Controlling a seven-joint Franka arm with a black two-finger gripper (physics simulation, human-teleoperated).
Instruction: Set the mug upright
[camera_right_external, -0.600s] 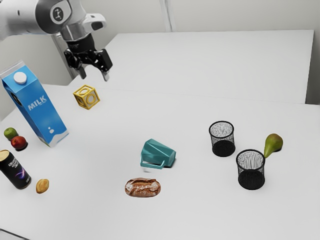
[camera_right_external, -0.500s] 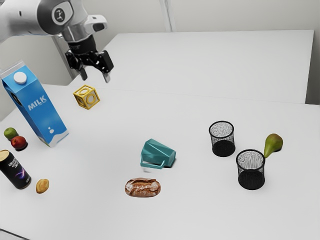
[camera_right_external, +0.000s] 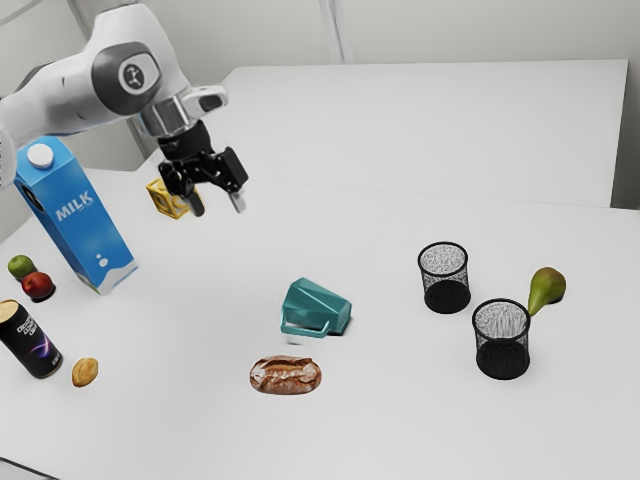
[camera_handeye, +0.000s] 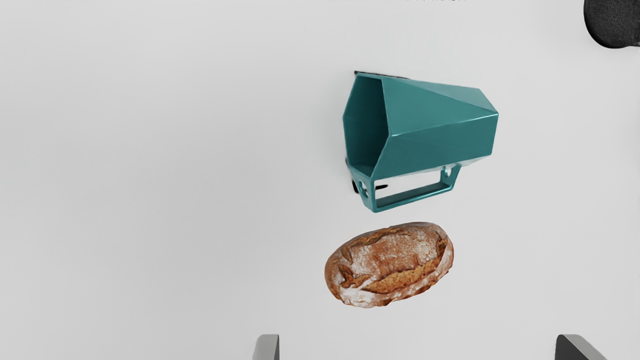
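Exterior view, pincer: the pincer (camera_right_external: 218, 206) hung above the bench (camera_right_external: 190, 430), wide, with a gap between its tips, well apart from the mug.
Exterior view, arm: the white arm (camera_right_external: 50, 100) came in from the exterior view's left.
Exterior view, mug: the teal mug (camera_right_external: 318, 305) lay on its side on the bench, its base toward the exterior view's right and its handle on the side of the bread.
Exterior view, bread: the brown loaf (camera_right_external: 286, 375) lay near the mug.
Exterior view, cube: the yellow cube (camera_right_external: 163, 200) was partly hidden behind the pincer.
Exterior view, left part: the blue milk carton (camera_right_external: 78, 215) stood near a green fruit (camera_right_external: 20, 266) and a red fruit (camera_right_external: 37, 286); a dark can (camera_right_external: 30, 342) had a small tan oval thing (camera_right_external: 85, 372) just beside it.
Exterior view, right part: the farther mesh cup (camera_right_external: 444, 290) and the nearer mesh cup (camera_right_external: 502, 350) stood upright, with a pear (camera_right_external: 547, 290) beside the nearer one.
Wrist view, mug: its open mouth and hollow inside showed, and its handle pointed toward the loaf, with a gap between.
Wrist view, loaf: it lay between the mug and the pincer (camera_handeye: 417, 347), touching neither.
Wrist view, fingers: the fingers (camera_handeye: 267, 347) stood wide apart with nothing gripped.
Wrist view, dark thing: part of a black rounded thing (camera_handeye: 612, 25) showed, too little to name.
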